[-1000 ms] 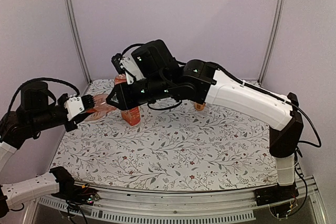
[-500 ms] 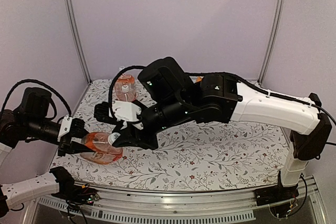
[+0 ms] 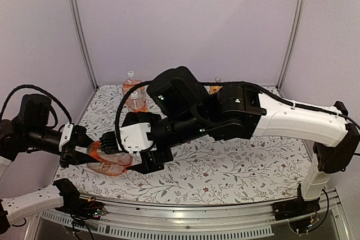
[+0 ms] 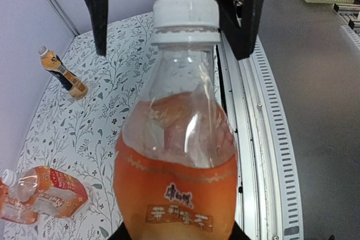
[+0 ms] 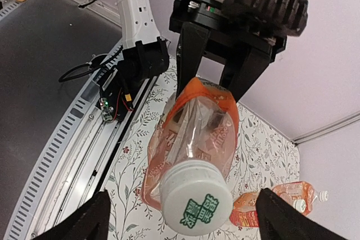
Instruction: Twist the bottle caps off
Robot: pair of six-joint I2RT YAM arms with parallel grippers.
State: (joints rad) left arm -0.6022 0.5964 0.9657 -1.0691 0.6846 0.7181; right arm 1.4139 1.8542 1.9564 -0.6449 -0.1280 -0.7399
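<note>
The left tool is shut tight on an orange drink bottle, held sideways at the near left of the worktop. Its white cap sits between the fingers of the right tool, which is wide open and not touching it.

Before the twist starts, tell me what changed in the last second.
The left hand carried its bottle from farther back toward the near edge. The right hand followed, opened, and straddles the cap. The left hand's grip stayed shut.
</note>
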